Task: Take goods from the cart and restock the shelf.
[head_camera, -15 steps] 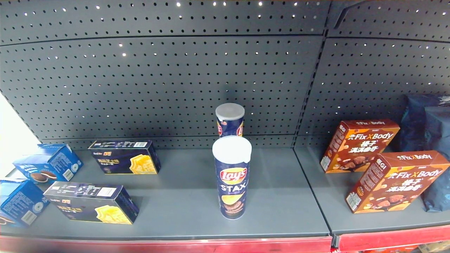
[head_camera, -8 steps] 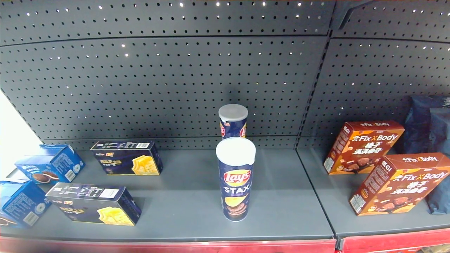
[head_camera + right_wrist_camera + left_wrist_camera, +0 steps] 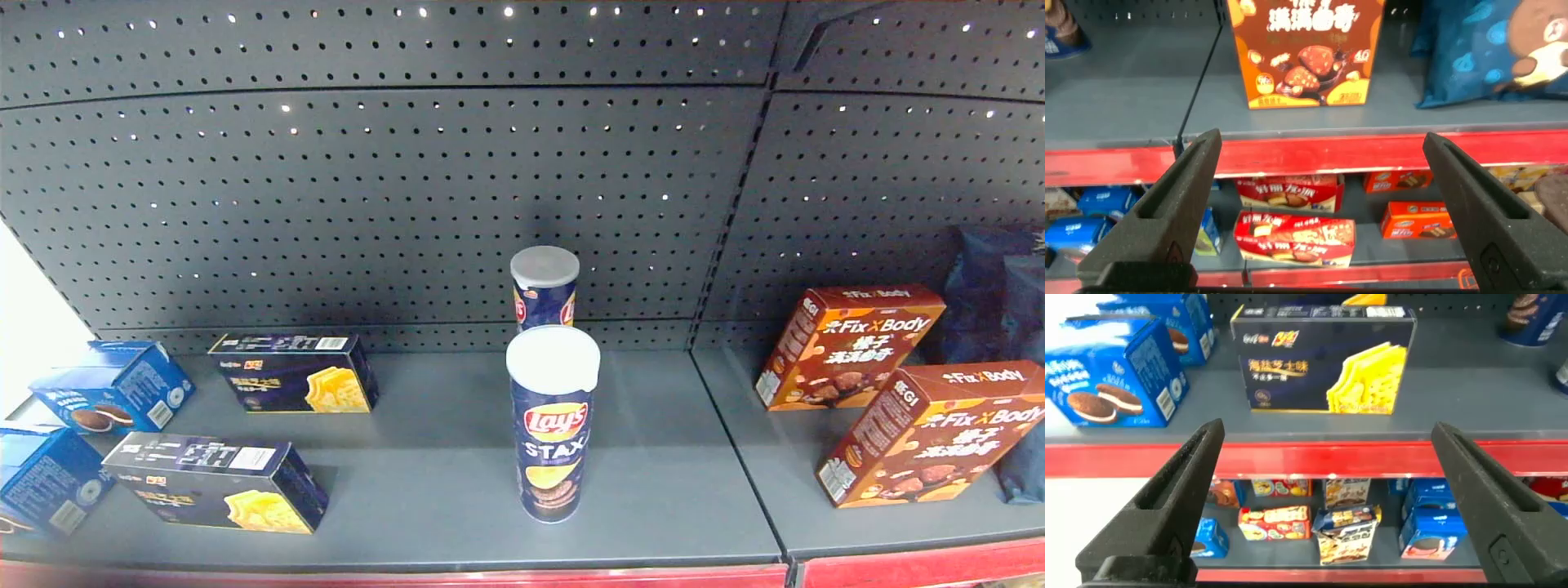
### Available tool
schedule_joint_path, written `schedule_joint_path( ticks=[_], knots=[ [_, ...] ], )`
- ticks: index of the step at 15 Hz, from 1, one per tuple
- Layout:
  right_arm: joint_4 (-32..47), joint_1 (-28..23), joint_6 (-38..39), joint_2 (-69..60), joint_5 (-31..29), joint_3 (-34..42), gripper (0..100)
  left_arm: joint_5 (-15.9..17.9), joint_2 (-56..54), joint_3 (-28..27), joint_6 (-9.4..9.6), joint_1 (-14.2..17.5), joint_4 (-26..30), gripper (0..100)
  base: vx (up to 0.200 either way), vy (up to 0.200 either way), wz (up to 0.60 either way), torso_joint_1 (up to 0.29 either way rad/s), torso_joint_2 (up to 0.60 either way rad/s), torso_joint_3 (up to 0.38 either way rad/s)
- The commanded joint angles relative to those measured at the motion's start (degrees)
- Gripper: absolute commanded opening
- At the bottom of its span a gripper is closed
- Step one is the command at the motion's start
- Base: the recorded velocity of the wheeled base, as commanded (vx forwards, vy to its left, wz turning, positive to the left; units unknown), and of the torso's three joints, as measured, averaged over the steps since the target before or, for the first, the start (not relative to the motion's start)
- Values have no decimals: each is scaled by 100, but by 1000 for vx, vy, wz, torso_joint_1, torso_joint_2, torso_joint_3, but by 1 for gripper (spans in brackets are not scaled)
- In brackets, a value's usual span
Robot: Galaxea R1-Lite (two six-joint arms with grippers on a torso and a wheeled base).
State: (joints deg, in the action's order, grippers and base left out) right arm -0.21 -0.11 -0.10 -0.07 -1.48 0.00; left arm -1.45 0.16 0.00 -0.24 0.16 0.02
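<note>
The main risk is the tall front chip can [image 3: 553, 425]. It stands upright near the front edge of the shelf [image 3: 424, 490], so a clumsy reach into the bay would likely tip it, and it could roll off. The rear chip can [image 3: 544, 286], at twelve o'clock from it, could fall with it. Both orange biscuit boxes [image 3: 931, 433] at three o'clock sit askew, so new stock pushed in there might shove them crooked or forward. The same goes for the navy cracker boxes [image 3: 216, 482] and blue sandwich-cookie boxes [image 3: 114, 385] at nine o'clock.

The left gripper [image 3: 1327, 433] and the right gripper [image 3: 1323, 137] are both spread wide and carry nothing. A placing move made now would therefore put nothing on the shelf.

The shelf lies at twelve o'clock of both grippers. It is a dark grey deck with a red front lip and a perforated back panel, and there is bare space either side of the cans. Dark blue bags [image 3: 1000, 278] fill its three-o'clock end.
</note>
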Motion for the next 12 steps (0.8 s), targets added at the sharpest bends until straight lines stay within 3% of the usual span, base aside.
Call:
schedule_joint_path(
  ticks=[1, 3, 12],
  knots=[
    [3, 2, 1, 7, -2, 0, 100, 4, 11, 0, 7, 11, -2, 100, 0, 0, 0, 0, 0, 0],
    [3, 2, 1, 7, -2, 0, 100, 4, 11, 0, -2, 11, -2, 100, 0, 200, 0, 5, 2, 5],
    [3, 2, 1, 7, -2, 0, 100, 22, 11, 0, -2, 11, -2, 100, 0, 0, 0, 0, 0, 0]
  ],
)
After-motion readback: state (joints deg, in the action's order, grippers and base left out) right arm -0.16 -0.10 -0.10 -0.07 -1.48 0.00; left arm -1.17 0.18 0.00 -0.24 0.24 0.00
